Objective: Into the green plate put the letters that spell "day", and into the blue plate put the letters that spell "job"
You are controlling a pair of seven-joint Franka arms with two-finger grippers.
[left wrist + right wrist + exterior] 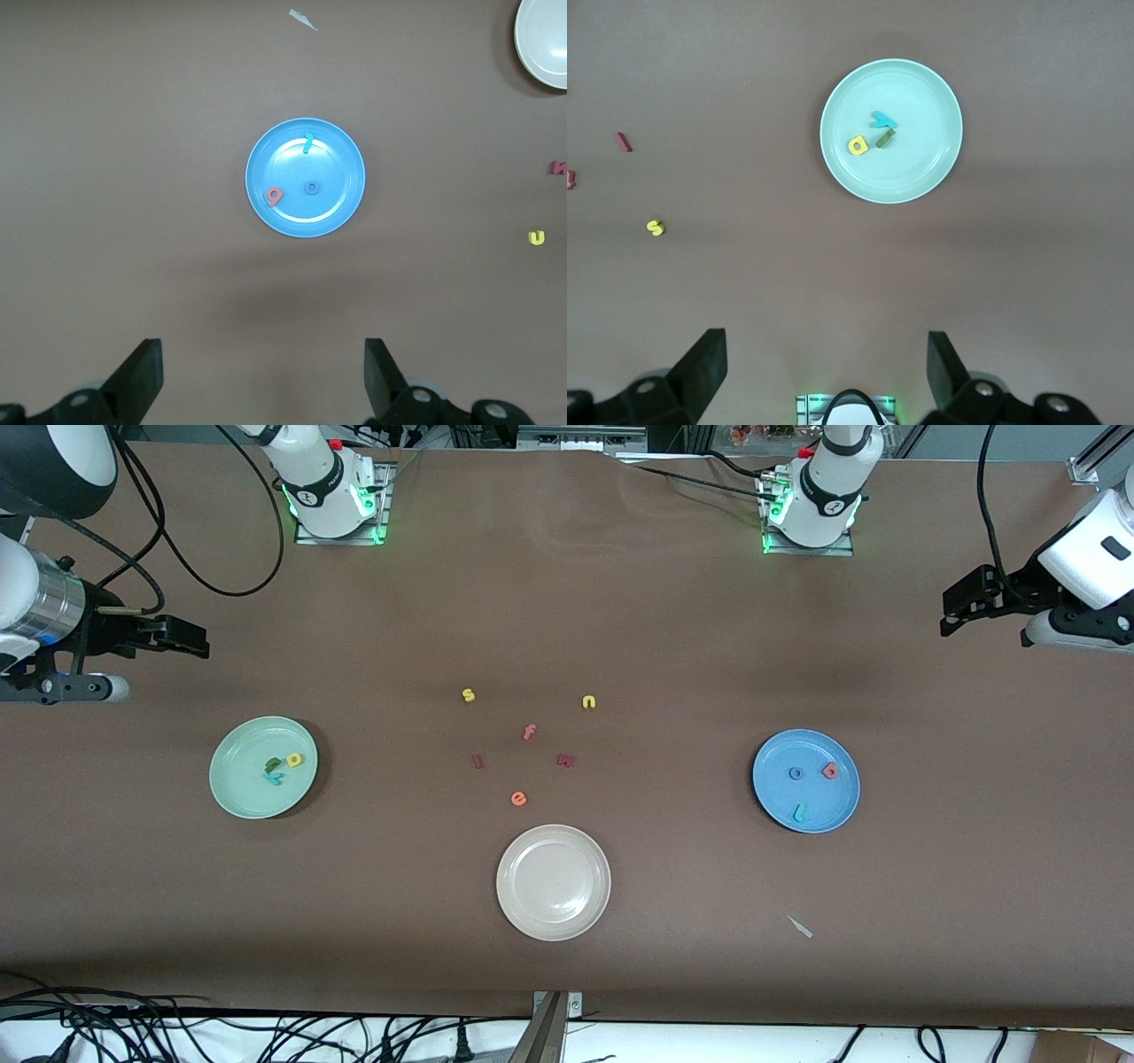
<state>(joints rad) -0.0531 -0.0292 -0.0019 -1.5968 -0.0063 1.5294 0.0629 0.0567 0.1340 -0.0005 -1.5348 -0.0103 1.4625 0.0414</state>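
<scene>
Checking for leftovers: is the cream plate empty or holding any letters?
Empty. The cream plate shows only its bare surface; the orange e lies on the table beside it.

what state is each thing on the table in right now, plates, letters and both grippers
green plate: holds yellow d, green a, teal y
blue plate: holds blue o, red b, teal j
cream plate: empty
s, n, f, e, two dark red letters: loose on table
left gripper: fingers open, empty
right gripper: fingers open, empty
</scene>
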